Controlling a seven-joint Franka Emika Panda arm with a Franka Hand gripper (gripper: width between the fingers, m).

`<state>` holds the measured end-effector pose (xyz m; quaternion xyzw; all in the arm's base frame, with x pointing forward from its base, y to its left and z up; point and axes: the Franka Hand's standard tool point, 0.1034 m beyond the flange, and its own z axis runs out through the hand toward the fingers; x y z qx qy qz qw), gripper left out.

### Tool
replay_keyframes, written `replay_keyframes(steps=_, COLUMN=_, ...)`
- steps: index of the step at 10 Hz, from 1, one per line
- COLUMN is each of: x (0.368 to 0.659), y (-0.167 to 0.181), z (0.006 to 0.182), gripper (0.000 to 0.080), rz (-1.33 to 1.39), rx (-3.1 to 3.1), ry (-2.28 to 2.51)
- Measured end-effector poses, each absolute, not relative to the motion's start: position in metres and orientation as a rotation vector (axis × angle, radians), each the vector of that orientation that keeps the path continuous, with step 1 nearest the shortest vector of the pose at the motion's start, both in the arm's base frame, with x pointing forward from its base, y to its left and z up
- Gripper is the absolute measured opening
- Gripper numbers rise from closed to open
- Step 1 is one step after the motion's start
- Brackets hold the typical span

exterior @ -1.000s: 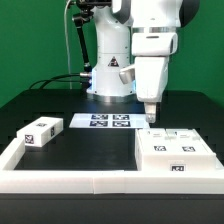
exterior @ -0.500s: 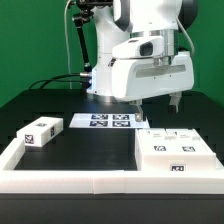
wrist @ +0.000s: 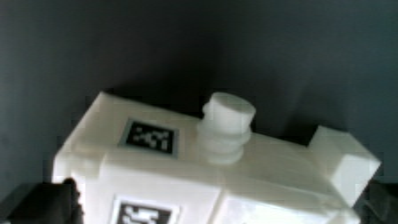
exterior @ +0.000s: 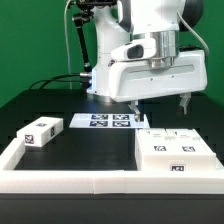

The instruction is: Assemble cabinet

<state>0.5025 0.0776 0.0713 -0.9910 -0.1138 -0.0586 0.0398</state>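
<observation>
The white cabinet body [exterior: 176, 152] lies at the exterior view's right, near the front rim, with several tags on its top. My gripper [exterior: 160, 104] hangs just above its far edge, open and empty, with one finger [exterior: 135, 109] to either side. In the wrist view the body [wrist: 267, 175] fills the lower half, showing a tag [wrist: 151, 137], a short round peg [wrist: 226, 125] and a raised block [wrist: 338, 150]. The dark fingertips [wrist: 54, 205] show at the picture's lower edges, astride the body. A smaller tagged white block [exterior: 40, 131] lies at the exterior view's left.
The marker board [exterior: 109, 121] lies flat on the black table in front of the robot's base [exterior: 108, 85]. A low white rim [exterior: 70, 181] edges the table's front and left. Black cables [exterior: 60, 84] run behind at the left.
The wrist has turned about a sixth of a turn over the cabinet body, so the hand now faces the camera broadside with both fingers showing apart. The parts have not moved.
</observation>
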Motion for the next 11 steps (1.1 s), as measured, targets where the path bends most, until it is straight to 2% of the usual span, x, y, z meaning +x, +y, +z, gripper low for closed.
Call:
replay_keyframes(steps=2, x=0.498, y=0.075, z=0.064, gripper=0.0797, rz=-0.159, rx=-3.046, ry=-0.151)
replay_keyframes(steps=5, x=0.498, y=0.079, z=0.062, gripper=0.0797, rz=-0.146, rx=-3.028, ry=0.056)
replay_keyframes(steps=11, x=0.493, y=0.082, z=0.017, gripper=0.0797, rz=-0.186, rx=-3.009, ry=0.018)
